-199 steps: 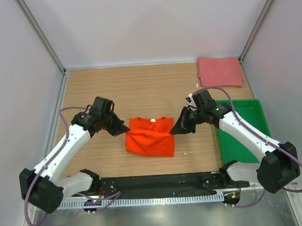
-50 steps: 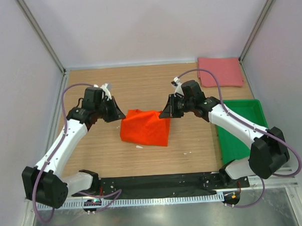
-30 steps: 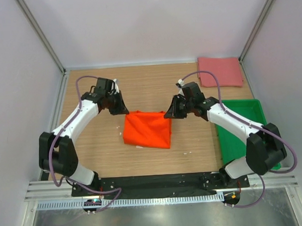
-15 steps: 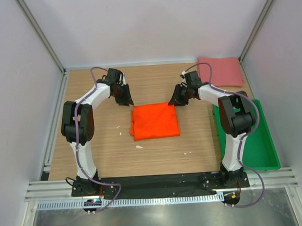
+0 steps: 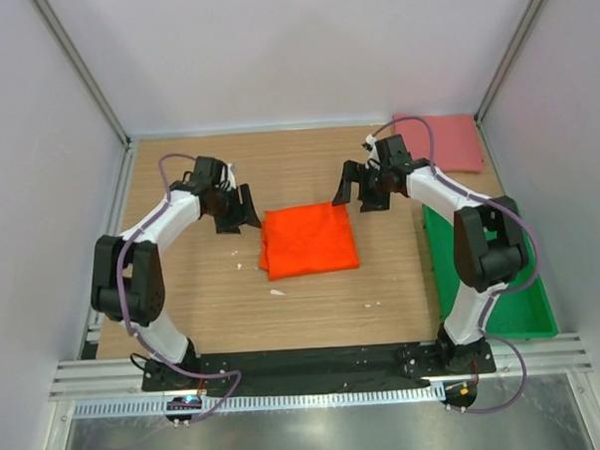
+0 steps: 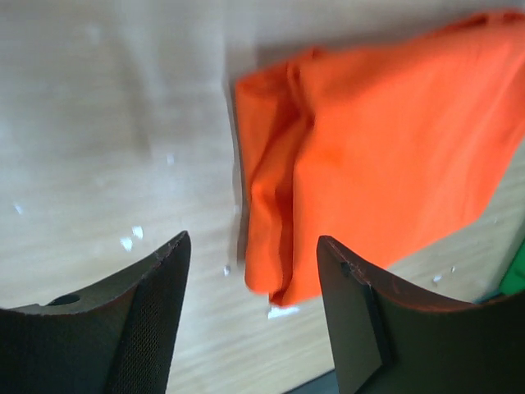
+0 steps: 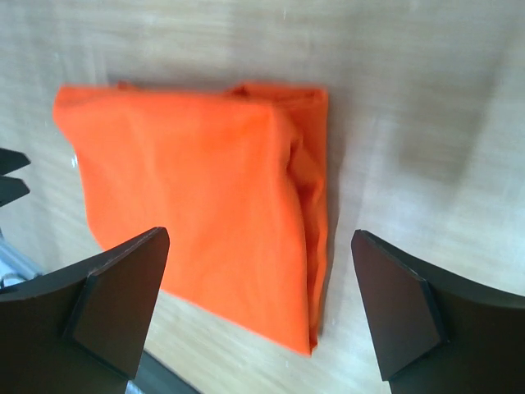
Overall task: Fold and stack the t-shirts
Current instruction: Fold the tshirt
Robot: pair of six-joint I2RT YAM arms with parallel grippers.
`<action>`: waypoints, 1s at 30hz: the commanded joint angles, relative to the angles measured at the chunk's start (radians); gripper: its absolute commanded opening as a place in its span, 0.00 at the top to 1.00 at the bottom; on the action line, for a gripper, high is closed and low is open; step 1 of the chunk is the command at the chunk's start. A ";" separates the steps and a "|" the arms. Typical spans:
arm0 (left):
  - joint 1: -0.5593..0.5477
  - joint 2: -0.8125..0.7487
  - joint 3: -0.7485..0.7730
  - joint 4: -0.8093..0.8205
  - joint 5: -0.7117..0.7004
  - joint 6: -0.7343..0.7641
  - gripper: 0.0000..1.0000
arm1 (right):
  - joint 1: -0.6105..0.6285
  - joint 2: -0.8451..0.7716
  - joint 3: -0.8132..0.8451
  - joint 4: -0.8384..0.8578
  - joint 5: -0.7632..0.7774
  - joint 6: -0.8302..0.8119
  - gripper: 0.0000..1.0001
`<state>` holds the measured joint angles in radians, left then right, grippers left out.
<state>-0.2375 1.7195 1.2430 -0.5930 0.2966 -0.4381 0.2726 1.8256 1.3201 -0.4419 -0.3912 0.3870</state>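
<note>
The orange t-shirt [image 5: 309,242] lies folded into a flat square in the middle of the table, also seen in the left wrist view [image 6: 377,156] and the right wrist view [image 7: 205,197]. The pink-red t-shirt [image 5: 446,142] lies folded at the far right corner. My left gripper [image 5: 242,216] [image 6: 254,254] hangs open just left of the orange shirt's far left corner, holding nothing. Off the far right corner, my right gripper [image 5: 360,190] [image 7: 261,246] stands wide open and empty above the cloth.
A green plastic tray [image 5: 497,296] sits along the right edge, partly behind the right arm. Small white specks [image 5: 276,292] lie on the wood near the orange shirt. Walls close the table on three sides.
Both grippers have let go of the orange shirt's far corners and opened. The shirt now lies flat, and both grippers have drawn a little away from it.
</note>
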 commanded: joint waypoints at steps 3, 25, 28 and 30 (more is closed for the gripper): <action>-0.014 -0.155 -0.207 0.140 0.119 -0.051 0.36 | -0.004 -0.129 -0.168 0.074 -0.098 0.010 0.00; -0.137 -0.123 -0.364 0.377 0.081 -0.136 0.38 | -0.004 -0.238 -0.302 0.066 -0.130 0.015 0.00; -0.148 -0.124 -0.352 0.326 0.056 -0.134 0.39 | -0.004 -0.238 -0.303 0.065 -0.130 0.013 0.00; -0.170 -0.150 -0.343 0.282 0.012 -0.134 0.40 | -0.004 -0.236 -0.305 0.065 -0.127 0.012 0.00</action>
<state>-0.3832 1.6123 0.8852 -0.2569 0.3759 -0.5701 0.2710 1.6341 1.0153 -0.3973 -0.5095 0.3985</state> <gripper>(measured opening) 0.606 0.996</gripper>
